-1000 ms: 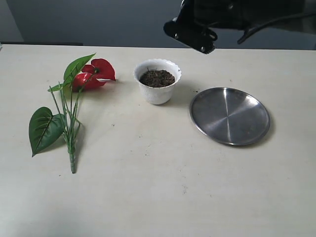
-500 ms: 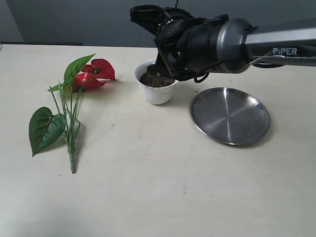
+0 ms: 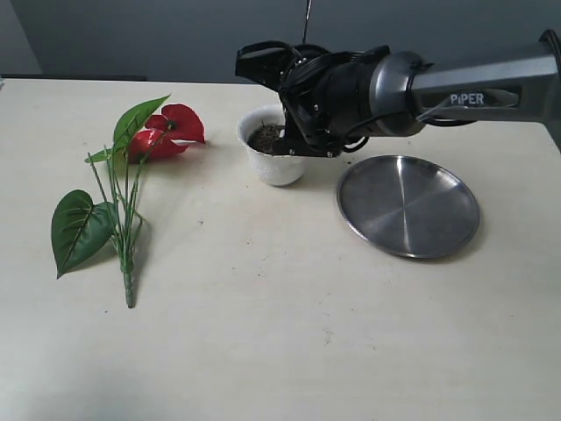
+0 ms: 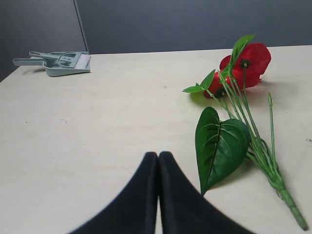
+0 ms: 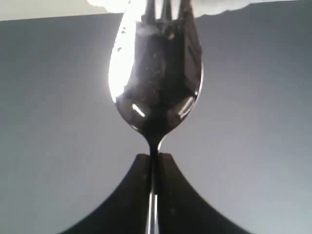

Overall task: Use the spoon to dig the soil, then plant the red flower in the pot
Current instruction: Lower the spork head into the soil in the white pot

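Exterior: I'm seeing the right gripper (image 3: 282,139) reaching over the pot (image 3: 273,168) of soil (image 3: 263,137), with the flower (image 3: 171,130) lying on the table (image 3: 263,333) well apart to the left. I'm judging the pot light and tippy under digging. Left wrist: the left gripper (image 4: 158,163) is sitting pinched together on nothing near the flower (image 4: 246,61), which I'm guessing is light and floppy, best taken low on the bundled stems (image 4: 275,178). Right wrist: the right gripper (image 5: 153,163) is clamping the spoon (image 5: 156,73) by its thin handle, tines pointing at the pot (image 5: 219,4); it's stiff, slick steel, so I'm expecting it could twist in the pinch.
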### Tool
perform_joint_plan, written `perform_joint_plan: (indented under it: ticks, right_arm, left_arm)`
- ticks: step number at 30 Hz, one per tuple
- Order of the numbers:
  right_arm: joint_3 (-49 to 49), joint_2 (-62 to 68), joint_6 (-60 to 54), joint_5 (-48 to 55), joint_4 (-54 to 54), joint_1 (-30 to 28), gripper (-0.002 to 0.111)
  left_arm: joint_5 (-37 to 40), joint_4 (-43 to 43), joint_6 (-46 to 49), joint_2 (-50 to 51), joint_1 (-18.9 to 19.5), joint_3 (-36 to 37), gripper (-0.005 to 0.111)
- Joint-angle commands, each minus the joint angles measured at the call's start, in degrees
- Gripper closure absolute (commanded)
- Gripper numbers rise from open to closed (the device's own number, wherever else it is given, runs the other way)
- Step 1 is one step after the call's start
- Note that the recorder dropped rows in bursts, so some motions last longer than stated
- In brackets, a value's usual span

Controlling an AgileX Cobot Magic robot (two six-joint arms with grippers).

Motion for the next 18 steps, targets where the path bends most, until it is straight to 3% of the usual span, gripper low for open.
perform_joint_plan:
  ticks: [1,18]
  right_arm:
    - [-1.9,0.3,-4.7,-3.4,-0.9,-0.9,0.109]
    - [-2.1,0.9,-6.5,2.4,-0.9,-1.0,0.109]
  left_arm:
    - [-0.5,0.2,-0.1,-0.3,-0.3,0.3,0.106]
    - [-0.5,0.2,-0.1,-0.3,-0.3,0.3,0.106]
